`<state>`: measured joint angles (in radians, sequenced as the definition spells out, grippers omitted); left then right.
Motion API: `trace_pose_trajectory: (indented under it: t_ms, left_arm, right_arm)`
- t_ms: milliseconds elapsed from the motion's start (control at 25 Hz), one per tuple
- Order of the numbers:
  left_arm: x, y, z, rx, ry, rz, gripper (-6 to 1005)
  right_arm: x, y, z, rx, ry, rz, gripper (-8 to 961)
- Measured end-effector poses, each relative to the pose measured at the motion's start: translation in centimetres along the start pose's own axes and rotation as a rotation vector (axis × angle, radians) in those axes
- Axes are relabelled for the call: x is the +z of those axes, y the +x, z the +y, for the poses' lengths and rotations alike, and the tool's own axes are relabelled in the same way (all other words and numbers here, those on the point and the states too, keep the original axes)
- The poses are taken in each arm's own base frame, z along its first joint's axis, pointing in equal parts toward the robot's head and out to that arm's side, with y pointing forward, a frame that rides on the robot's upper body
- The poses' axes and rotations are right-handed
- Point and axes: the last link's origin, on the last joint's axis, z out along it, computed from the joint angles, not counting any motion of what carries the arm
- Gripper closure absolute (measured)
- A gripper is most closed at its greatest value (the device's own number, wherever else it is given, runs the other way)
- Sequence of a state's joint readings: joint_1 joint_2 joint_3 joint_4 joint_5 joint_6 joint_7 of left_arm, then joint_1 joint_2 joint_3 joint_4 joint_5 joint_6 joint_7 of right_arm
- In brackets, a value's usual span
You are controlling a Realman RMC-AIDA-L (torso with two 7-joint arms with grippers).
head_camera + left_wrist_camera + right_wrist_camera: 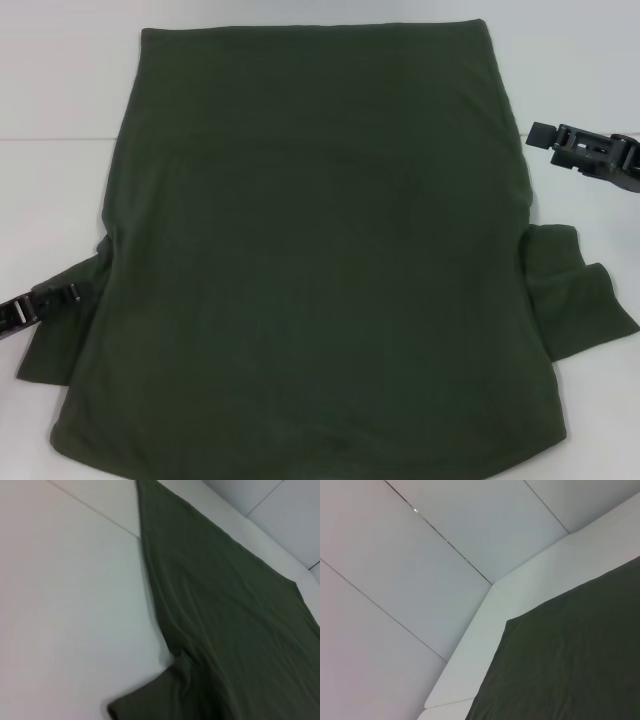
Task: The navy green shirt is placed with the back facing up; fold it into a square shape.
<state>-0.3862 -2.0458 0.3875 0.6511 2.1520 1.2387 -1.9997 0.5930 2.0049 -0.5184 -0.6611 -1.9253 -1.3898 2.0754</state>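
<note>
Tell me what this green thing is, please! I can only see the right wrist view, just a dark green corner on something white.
Observer: It is a navy green shirt, spread flat on a white table.
Operator: Are there letters on it?
Observer: None show. The side facing up is plain.
Operator: Where are the robot's hands?
Observer: The left gripper is at the edge of the left sleeve. The right gripper is beside the shirt's right edge, off the cloth.
</note>
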Motion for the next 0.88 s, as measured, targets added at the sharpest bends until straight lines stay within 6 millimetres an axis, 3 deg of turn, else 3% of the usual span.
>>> trace_pose_trajectory:
  t_ms: [80,320,760,880]
  left_arm:
    - [0.05,0.01,-0.08,-0.011,0.010,-0.004,112]
    - [-0.05,0.01,-0.51,-0.015,0.048,-0.014,293]
    - [-0.07,0.11,-0.49,0.000,0.060,-0.018,776]
    - [-0.18,0.27,-0.39,0.004,0.056,-0.017,857]
  right_arm:
    - [-0.05,0.00,-0.03,0.002,0.001,-0.002,11]
    - [-0.23,-0.21,-0.12,0.004,0.005,-0.004,11]
    - [-0.31,-0.34,-0.13,0.005,0.005,-0.009,11]
    - [-0.40,-0.42,-0.18,0.008,0.006,-0.016,11]
